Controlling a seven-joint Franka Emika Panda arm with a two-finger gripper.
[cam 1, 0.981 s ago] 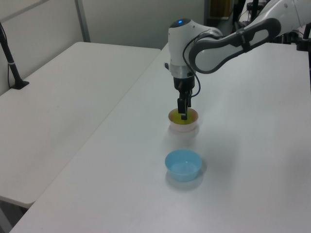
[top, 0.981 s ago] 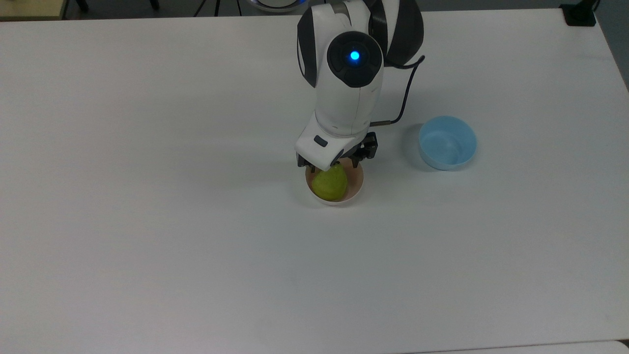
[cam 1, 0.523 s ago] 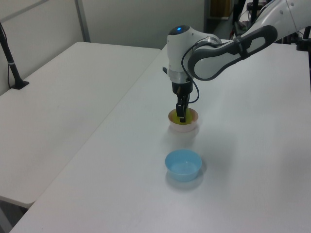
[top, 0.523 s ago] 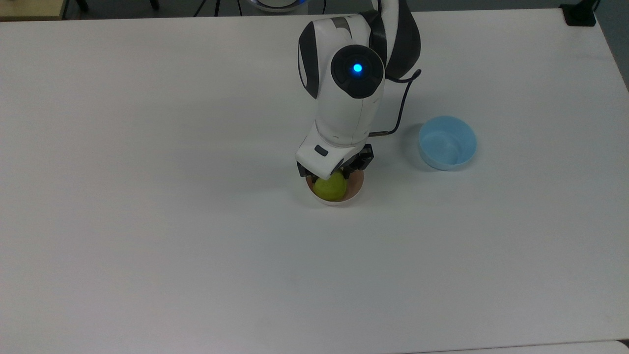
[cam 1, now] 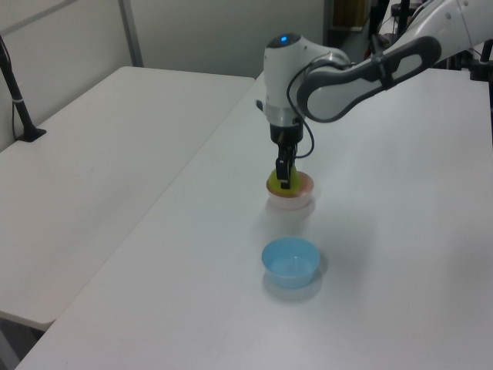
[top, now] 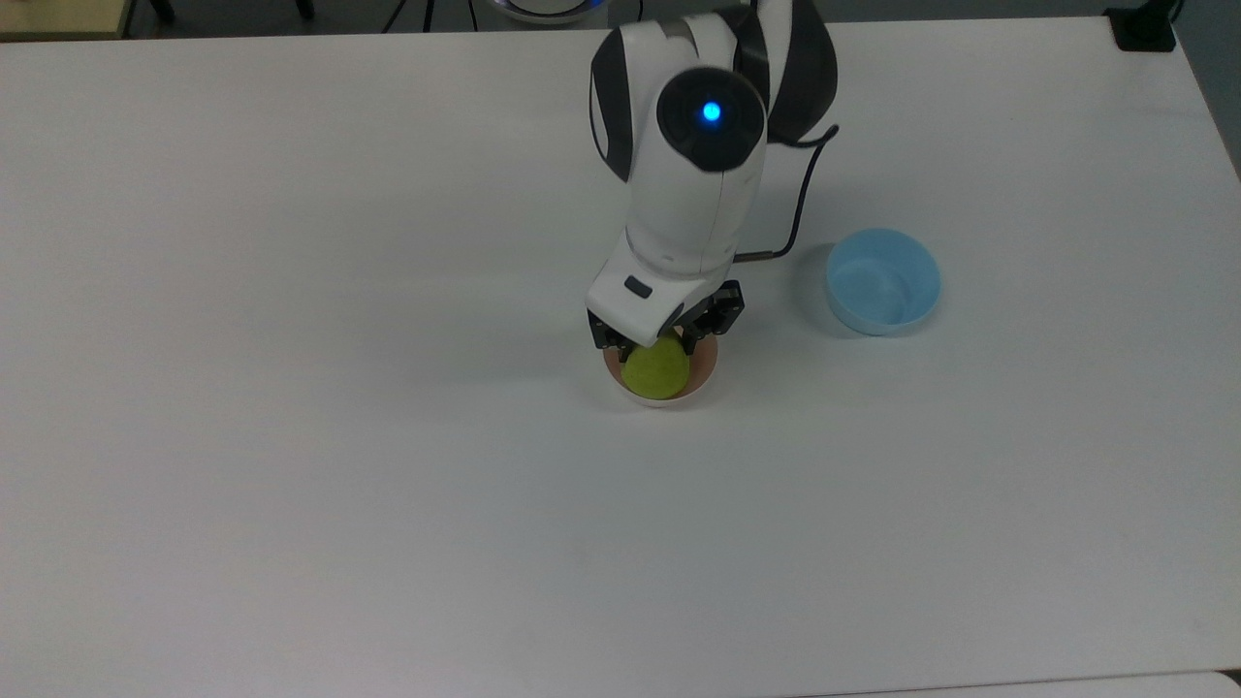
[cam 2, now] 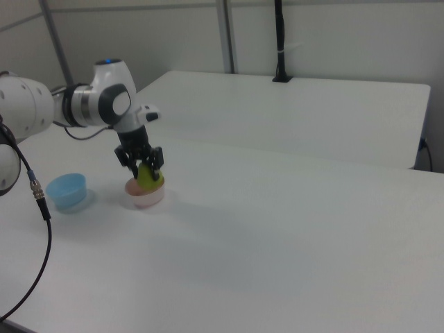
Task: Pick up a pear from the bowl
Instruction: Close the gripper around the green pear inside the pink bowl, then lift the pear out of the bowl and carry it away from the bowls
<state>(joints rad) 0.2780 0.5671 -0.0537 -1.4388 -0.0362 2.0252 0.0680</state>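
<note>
The claw (cam 2: 141,164) is clamped on the pear (top: 656,370), a rounded, matte yellow-green fruit held over the bowl (top: 706,364), its lower part level with the rim. That bowl is small, round and pale pink on the smooth white bench (top: 291,388). A light blue bowl (top: 882,281) sits well apart.

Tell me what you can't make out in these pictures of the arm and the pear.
- Top view: the top of the pear is hidden under the gripper.
- Left view: a finger covers the middle of the pear.
- Right view: whether the pear's underside has left the pink bowl is too small to tell.
</note>
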